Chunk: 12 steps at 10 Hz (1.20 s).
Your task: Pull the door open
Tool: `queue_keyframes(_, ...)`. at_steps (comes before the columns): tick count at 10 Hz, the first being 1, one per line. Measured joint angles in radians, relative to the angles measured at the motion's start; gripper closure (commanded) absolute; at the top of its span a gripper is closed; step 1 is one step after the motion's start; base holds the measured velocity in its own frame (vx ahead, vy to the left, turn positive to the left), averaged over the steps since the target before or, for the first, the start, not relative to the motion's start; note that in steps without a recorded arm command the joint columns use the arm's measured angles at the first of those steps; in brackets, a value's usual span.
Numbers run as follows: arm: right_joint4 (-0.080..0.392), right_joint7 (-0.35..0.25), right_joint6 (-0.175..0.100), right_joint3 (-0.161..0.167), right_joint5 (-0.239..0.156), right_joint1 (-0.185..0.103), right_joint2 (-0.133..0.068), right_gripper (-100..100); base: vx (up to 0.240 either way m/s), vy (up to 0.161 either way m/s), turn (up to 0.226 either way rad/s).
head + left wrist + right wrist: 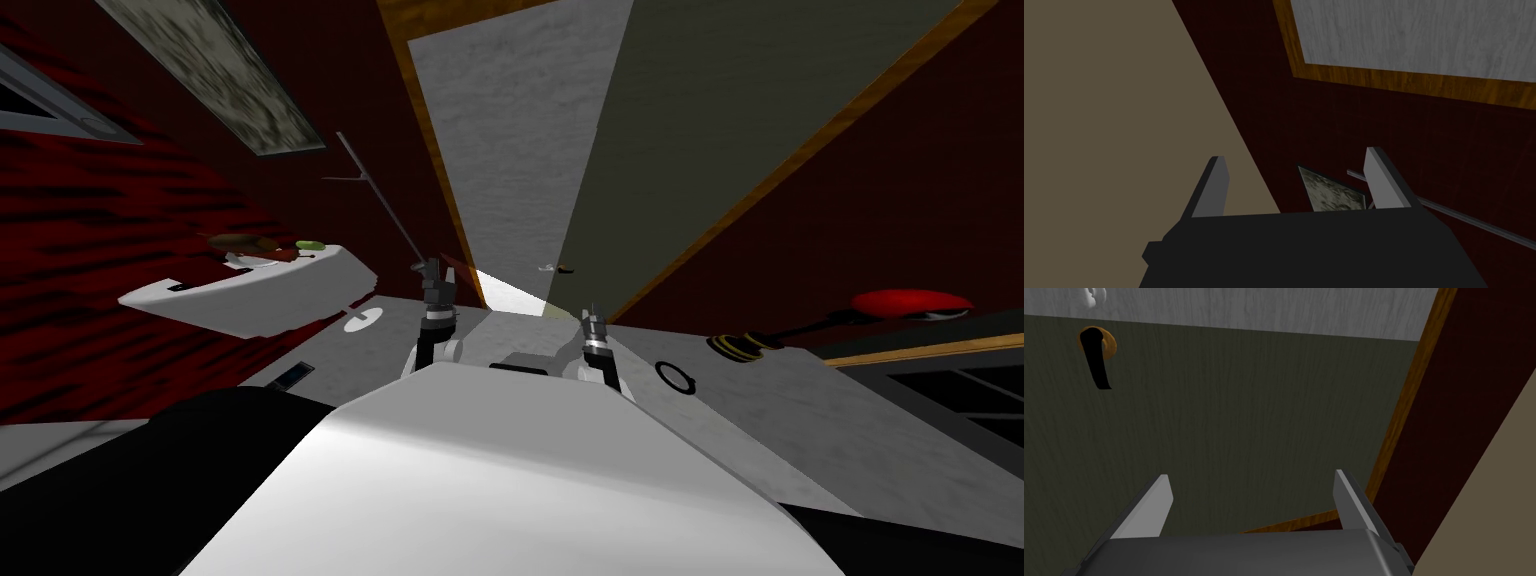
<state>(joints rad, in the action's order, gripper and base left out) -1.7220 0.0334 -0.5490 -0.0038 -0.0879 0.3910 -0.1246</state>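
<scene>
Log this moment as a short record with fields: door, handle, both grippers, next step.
door: dark olive, set in a wooden frame
handle: black lever on a round brown plate, untouched
right gripper: open, empty, facing the door, well apart from the handle
left gripper: open, empty, aimed at the dark red wall
next step: probably bring the right gripper to the handle, since it is the one facing the door
</scene>
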Motion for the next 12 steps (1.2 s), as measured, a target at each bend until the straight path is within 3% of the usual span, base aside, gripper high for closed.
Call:
queue_keyframes(2, 0.06, -0.012, -0.021, -0.002, -0.005, -0.013, -0.01, -100, 0.147, -0.021, 0.05)
queue_keyframes(12, 0.272, -0.07, -0.102, -0.008, -0.028, -0.044, -0.057, -100, 0.108, -0.021, 0.037)
